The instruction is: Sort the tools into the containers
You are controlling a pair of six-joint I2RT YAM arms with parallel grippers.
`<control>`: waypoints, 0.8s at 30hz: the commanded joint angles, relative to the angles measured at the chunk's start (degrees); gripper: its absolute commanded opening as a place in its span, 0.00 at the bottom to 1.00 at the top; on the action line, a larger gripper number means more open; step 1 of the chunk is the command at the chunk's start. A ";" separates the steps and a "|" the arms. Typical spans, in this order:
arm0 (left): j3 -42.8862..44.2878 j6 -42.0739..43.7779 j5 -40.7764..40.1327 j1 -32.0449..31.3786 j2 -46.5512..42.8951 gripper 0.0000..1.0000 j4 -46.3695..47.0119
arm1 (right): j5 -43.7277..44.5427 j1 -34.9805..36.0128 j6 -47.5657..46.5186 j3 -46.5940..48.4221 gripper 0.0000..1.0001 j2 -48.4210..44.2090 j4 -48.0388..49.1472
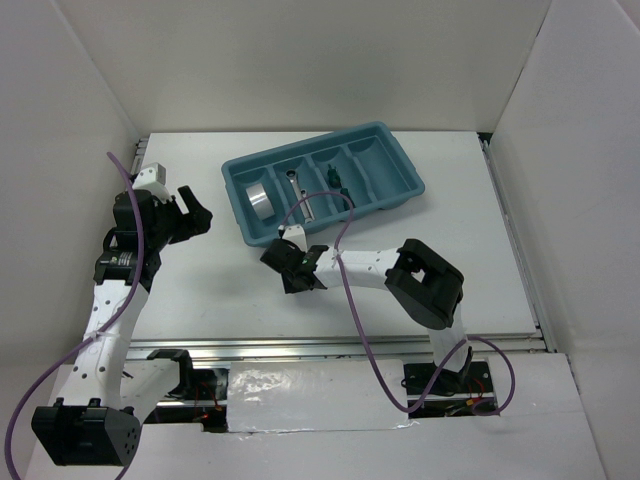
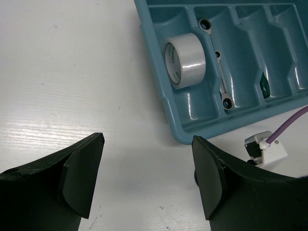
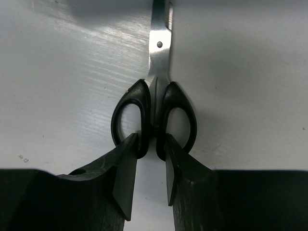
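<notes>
Black-handled scissors (image 3: 156,103): flat on table (image 3: 240,72), long axis in line with my right claw (image 3: 150,144), blades pointing away. The claw is closed on the inner handle bars. Tray (image 2: 159,82) just ahead. My left claw (image 2: 144,178): spread, empty.

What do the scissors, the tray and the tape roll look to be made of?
The scissors: blades look like bare polished steel, mirror-bright with a rivet; handles matte black, likely plastic. The tray: teal moulded plastic, glossy, with soft highlights on rounded walls. The tape roll: silver-grey tape, smooth slight sheen, on a pale core with print, probably cardboard; the tape's material is unclear.
</notes>
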 commanded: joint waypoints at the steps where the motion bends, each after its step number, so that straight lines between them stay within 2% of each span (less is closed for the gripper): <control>1: 0.47 1.12 1.00 0.17 0.25 0.87 1.80 | -0.82 -0.02 -0.37 2.53 0.37 1.66 0.70; 6: 0.91 1.38 0.74 0.26 0.42 0.87 1.54 | -1.70 -0.20 0.15 4.20 0.36 4.03 -1.58; 9: 1.26 1.64 0.47 0.43 0.25 0.87 0.84 | -2.57 -0.37 0.59 4.38 0.22 3.95 -2.82; 10: 1.35 1.82 0.39 0.52 0.16 0.87 0.66 | -3.01 -0.46 0.59 4.12 0.12 3.51 -2.99; 13: 1.61 1.91 0.03 0.70 -0.36 0.87 0.31 | -5.21 -0.46 0.07 2.54 0.00 0.70 -2.82; 19: 2.67 2.17 -0.49 0.87 -1.77 0.87 -0.92 | -8.37 -1.08 -3.89 -0.27 0.00 -11.93 -9.31; 24: 2.49 1.12 0.04 0.87 -2.12 0.87 -0.83 | -11.63 -1.34 -5.65 -8.43 0.00 -23.37 -6.00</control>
